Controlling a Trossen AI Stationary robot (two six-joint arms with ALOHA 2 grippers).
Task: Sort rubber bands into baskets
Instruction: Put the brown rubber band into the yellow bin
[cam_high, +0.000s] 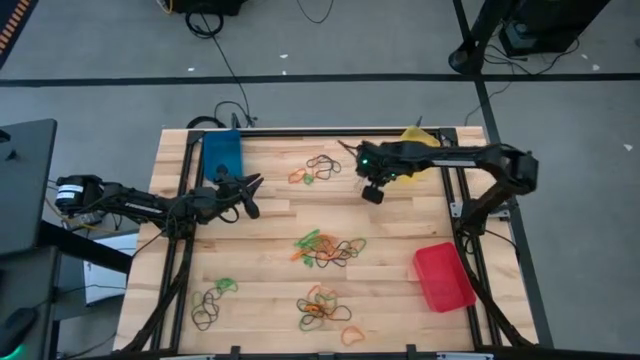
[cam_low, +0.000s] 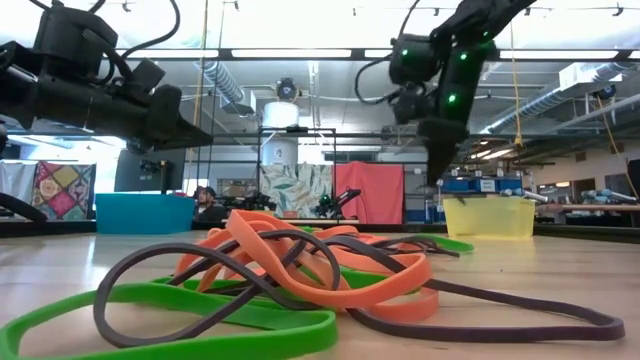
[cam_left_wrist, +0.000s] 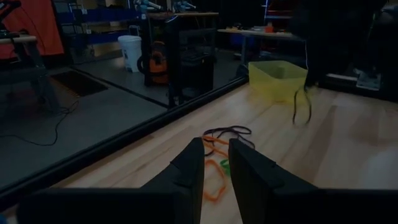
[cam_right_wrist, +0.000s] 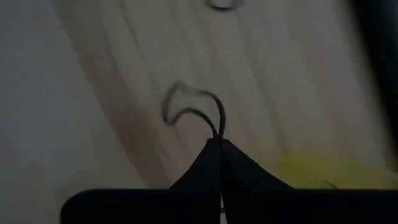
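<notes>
Near the yellow basket (cam_high: 418, 137), the right gripper (cam_right_wrist: 217, 142) pinches a dark band (cam_right_wrist: 189, 109); that thin hold might slip early.

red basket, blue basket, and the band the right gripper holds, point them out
red basket (cam_high: 443, 277): high view, its middle.
blue basket (cam_high: 221, 153): high view, its middle.
dark rubber band (cam_right_wrist: 186, 106): right wrist view, its loop above the shut fingers.

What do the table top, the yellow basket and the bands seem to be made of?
Table top: seems wood, pale planks with visible grain and seams, faint sheen. Yellow basket: likely plastic, smooth and slightly see-through walls. Bands: apparently rubber, matte, thin flat loops that bend and tangle; the dark band hangs limp from the shut right tool.
</notes>
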